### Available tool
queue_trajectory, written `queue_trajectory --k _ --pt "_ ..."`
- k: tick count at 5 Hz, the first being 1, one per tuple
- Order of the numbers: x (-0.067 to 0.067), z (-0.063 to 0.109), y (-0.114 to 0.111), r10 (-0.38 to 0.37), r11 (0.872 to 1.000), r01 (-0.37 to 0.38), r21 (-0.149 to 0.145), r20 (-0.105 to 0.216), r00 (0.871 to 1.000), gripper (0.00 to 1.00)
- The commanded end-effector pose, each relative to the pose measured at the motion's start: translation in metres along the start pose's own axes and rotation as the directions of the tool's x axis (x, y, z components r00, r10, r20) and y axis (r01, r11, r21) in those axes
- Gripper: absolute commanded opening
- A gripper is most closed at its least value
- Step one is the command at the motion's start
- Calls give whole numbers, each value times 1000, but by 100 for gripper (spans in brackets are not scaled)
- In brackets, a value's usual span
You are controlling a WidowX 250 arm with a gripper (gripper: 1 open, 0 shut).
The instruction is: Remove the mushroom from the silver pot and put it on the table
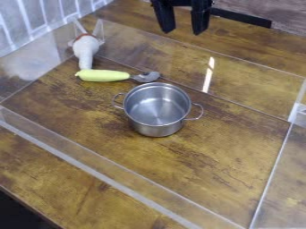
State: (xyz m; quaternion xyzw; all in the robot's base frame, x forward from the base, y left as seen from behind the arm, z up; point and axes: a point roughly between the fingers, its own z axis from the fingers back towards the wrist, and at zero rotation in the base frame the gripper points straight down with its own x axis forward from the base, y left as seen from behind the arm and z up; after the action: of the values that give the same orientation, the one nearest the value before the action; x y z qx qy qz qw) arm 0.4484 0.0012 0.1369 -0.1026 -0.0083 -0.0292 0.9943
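Judging by how things lie now, the task looks finished or nearly so. Taking things from largest to smallest: one table (227, 152) of dark worn planks, edged by clear acrylic panels (143, 192), carries everything. One robot arm reaches in from the top edge, and its single gripper (182, 25) hangs high above the far side of the table with both dark fingers spread wide apart and nothing between them. One silver pot (158, 108) stands upright near the middle, both loop handles showing, and its inside reads as bare shiny steel with nothing in it. Beside the pot's far left side lies one spoon, with a yellow handle and a grey metal bowl at its right end. One mushroom (84, 47), pale-stemmed with a brownish cap, rests on the table near the far left corner, well apart from the pot. Nothing obvious is left to do beyond the arm backing away.
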Motion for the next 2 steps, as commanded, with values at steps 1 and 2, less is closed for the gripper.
queue_trajectory --k 1,2 --pt "0 17 -5 -29 1000 29 6 38 999 100" --pt "-1 10 -16 -60 998 60 4 20 998 100"
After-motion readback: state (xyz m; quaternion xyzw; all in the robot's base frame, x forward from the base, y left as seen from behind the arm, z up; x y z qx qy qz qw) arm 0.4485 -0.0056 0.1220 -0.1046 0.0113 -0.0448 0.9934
